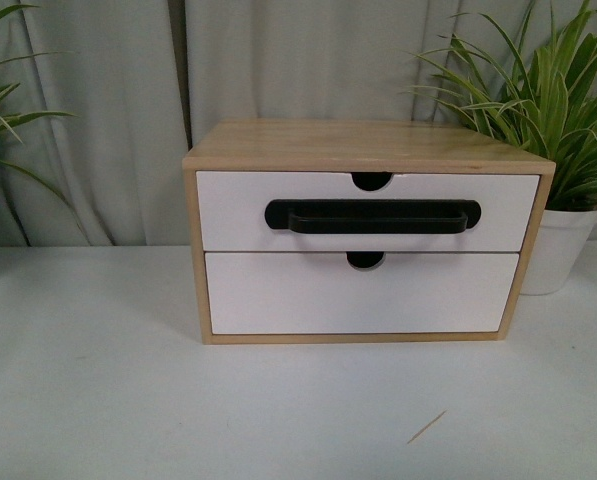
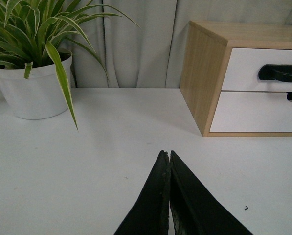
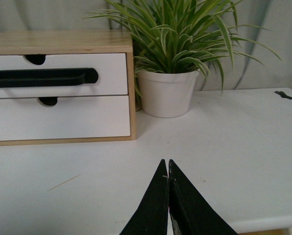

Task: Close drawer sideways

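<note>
So the biggest thing here is the white tabletop, which fills the whole lower part of the front view, with a pale grey curtain hanging right behind it as the backdrop. The surface is matte with a few small marks, plus a thin straw-coloured sliver lying near the front, toward the right.

Sitting in the middle is a light wood cabinet with two white fronts stacked. The top one is the drawer with the long black bar handle and a half-round notch in its top edge. It looks flush with the cabinet frame, so pretty much shut. Under it is the plain lower drawer front, no handle, just a notch.

There's a spider plant in a white pot just beside the cabinet on the right, and another potted plant well apart from it on the left.

The arms don't show in the front view. On the wrist views, the left gripper has its jaws pressed together, holding nothing, above bare tabletop, with the drawer off ahead and to its right. The right gripper is the same deal: jaws closed tight, empty, drawer ahead and to its left. Neither is touching the cabinet.
</note>
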Tool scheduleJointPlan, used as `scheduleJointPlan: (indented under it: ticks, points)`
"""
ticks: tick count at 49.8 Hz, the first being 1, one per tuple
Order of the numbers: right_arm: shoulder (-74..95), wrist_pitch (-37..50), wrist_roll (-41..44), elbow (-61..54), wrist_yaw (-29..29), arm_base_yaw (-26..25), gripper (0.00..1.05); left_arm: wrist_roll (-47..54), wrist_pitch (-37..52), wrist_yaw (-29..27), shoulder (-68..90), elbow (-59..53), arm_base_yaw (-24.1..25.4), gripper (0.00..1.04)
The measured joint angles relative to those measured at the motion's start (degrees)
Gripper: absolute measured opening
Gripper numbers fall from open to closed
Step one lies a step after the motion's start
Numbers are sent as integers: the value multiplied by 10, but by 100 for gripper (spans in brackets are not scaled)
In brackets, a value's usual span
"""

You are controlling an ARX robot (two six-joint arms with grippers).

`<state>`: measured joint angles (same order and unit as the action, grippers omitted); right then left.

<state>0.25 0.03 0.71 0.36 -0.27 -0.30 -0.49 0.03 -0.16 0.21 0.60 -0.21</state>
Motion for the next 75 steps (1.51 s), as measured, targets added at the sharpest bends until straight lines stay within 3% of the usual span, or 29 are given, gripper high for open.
scheduleJointPlan:
  ticks: [26,28,36,42,45,54,57,75]
  points:
    - [0,0,0,0,1,1,1,0,0,0,0,0,0,4]
    - [0,0,0,0,1,1,1,0,0,0,0,0,0,10]
    - [0,0,0,0,1,1,26,0,0,0,0,0,0,37]
    - [0,0,0,0,1,1,55,0,0,0,0,0,0,64]
    - [0,0,0,0,1,1,63,0,0,0,0,0,0,74]
    - [0,0,0,0,1,1,92,1,0,0,0,0,0,100]
    - [0,0,-1,0,1,1,98,1,0,0,0,0,0,98]
    - [0,0,-1,0,1,1,96,1,0,0,0,0,0,99]
